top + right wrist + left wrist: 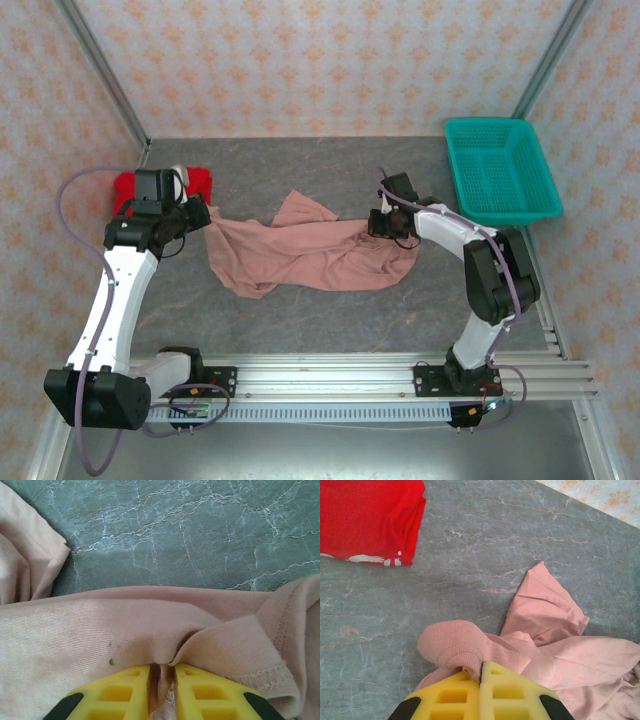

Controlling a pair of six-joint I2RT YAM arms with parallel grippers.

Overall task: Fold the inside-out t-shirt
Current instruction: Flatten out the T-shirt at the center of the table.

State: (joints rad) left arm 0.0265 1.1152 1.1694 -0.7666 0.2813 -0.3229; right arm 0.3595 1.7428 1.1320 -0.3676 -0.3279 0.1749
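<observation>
A grey marbled bench [330,320] carries everything. The dusty salmon-pink soft cotton inside-out t-shirt [300,255] lies crumpled in a loose band across the middle of the bench, stretched between the two arms, with one flap pointing toward the far edge. In the right wrist view its stitched hem faces up, and two small dark specks mark the cloth. A teal plastic mesh basket [497,175] sits at the far right corner, well apart from the t-shirt. A bright red folded garment [370,515] with white trim lies near the far left corner, with bare bench between it and the pink cloth. The left end effector [481,669], with yellow fingers, is closed on the t-shirt's left end, and a rolled fold of cloth bulges just beyond its tips. The right end effector [162,672], also yellow-fingered, is clamped on the t-shirt's right end near a hemmed edge, with a thin pleat of fabric caught between its nearly meeting fingers.
</observation>
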